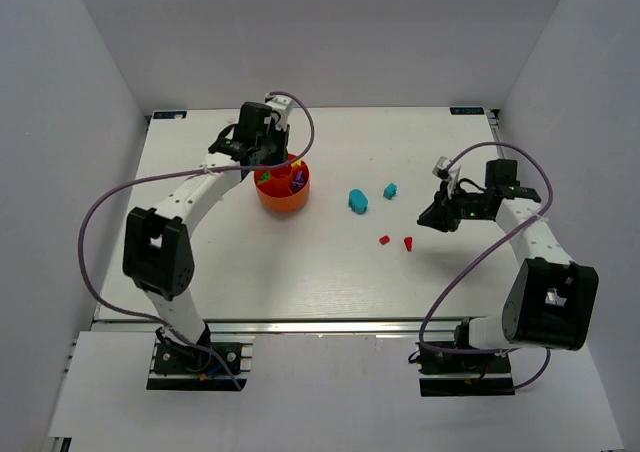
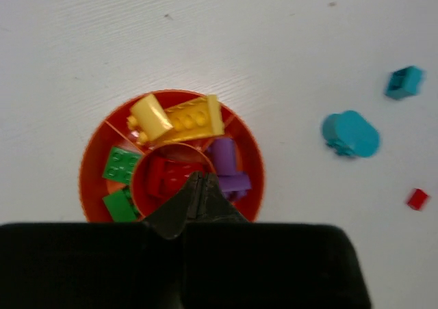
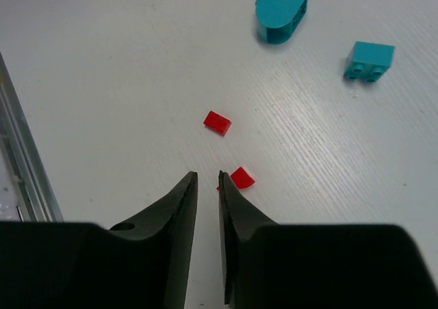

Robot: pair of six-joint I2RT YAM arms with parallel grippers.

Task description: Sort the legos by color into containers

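The round orange tub (image 1: 282, 194) holds yellow bricks (image 2: 179, 117), green bricks (image 2: 121, 165), purple bricks (image 2: 229, 162) and red bricks (image 2: 163, 173) in its central cup. My left gripper (image 2: 197, 179) is shut and empty, hovering over the tub's central cup (image 1: 268, 160). Loose on the table lie a rounded teal piece (image 1: 358, 201), a teal brick (image 1: 390, 189) and two small red pieces (image 1: 384, 239) (image 1: 408, 242). My right gripper (image 3: 207, 179) is open a narrow gap and empty, well above the table. One red piece (image 3: 241, 178) shows just outside its right fingertip, the other (image 3: 217, 123) a little ahead.
The teal pieces also show in the right wrist view, rounded (image 3: 282, 8) and brick (image 3: 369, 60), beyond the red ones. The table's metal edge rail (image 3: 20, 165) runs along the left of that view. White walls enclose the table.
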